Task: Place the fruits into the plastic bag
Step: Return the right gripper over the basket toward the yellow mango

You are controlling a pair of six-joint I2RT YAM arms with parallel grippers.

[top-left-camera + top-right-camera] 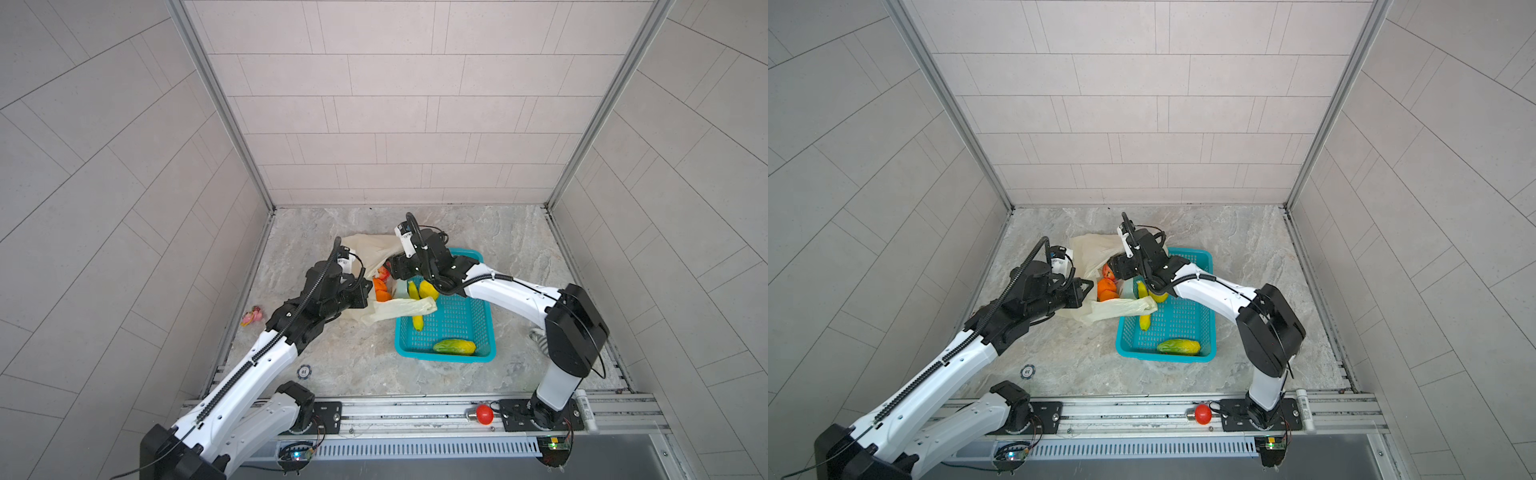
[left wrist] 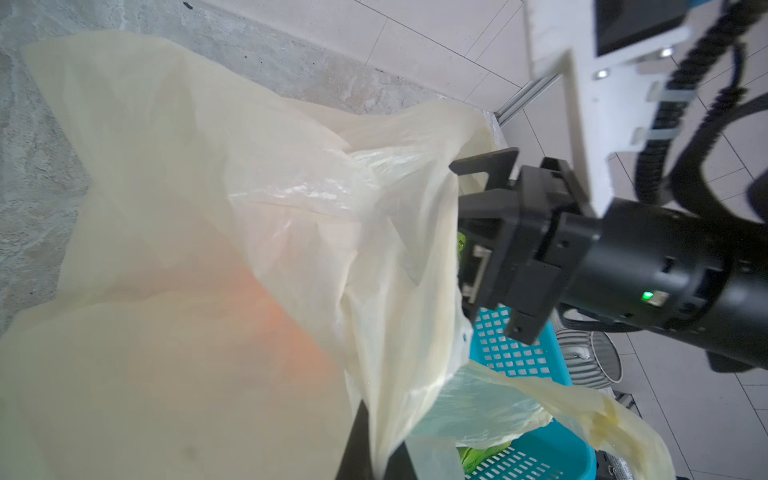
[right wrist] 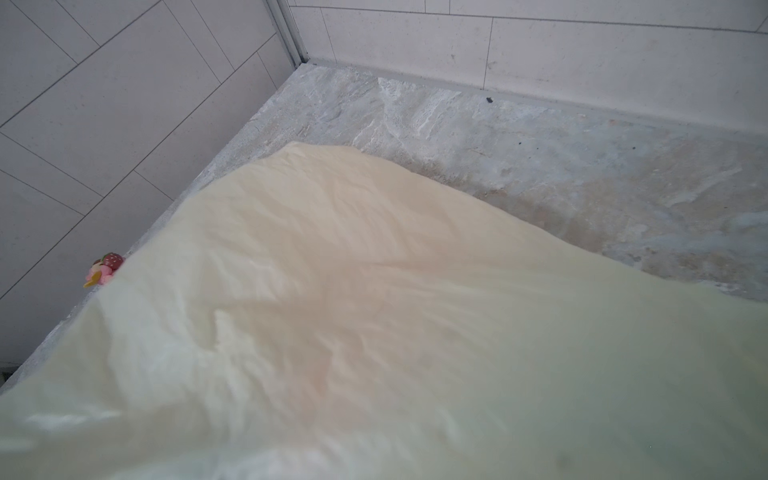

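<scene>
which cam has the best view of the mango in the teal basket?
Top left view: the mango lies partly covered in the basket. Left wrist shows only a green scrap past the plastic bag edge. Right wrist: bag only, no mango.

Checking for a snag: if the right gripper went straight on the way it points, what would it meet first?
The thin translucent cream-yellow plastic bag. The right gripper points at its mouth, and film fills the right wrist view; how far off is unclear.
</scene>
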